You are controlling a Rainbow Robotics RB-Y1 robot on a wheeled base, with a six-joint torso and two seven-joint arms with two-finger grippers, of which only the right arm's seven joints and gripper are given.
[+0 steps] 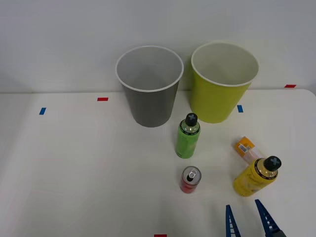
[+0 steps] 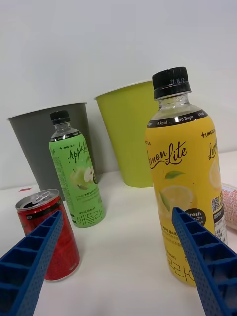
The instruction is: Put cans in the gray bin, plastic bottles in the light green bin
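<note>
Your right gripper (image 2: pixel 118 266) is closest to the lens: both blue ribbed fingers (image 2: pixel 34 261) spread wide, nothing between them. In the front view the right gripper (image 1: pixel 249 219) sits at the near table edge, tips pointing away from you.

Yellow bottle (image 2: pixel 187 192) stands upright, black cap up, long axis vertical. It lies just ahead of the gripper and off-centre, toward your right finger. In the front view the yellow bottle (image 1: pixel 256 177) is just beyond the fingertips, not touching them. Judgement: a short forward reach with a slight shift to your right would put it between the fingers.

Red can (image 1: pixel 190 179) stands upright ahead of your left finger, near but further to your left; the red can (image 2: pixel 49 232) shows partly behind that finger.

Green bottle (image 1: pixel 187 136) stands upright beyond the can. Pale pink bottle (image 1: pixel 248 150) lies on its side just behind the yellow one.

Gray bin (image 1: pixel 149 86) and light green bin (image 1: pixel 222 89) stand side by side at the back, both well apart from the gripper.
</note>
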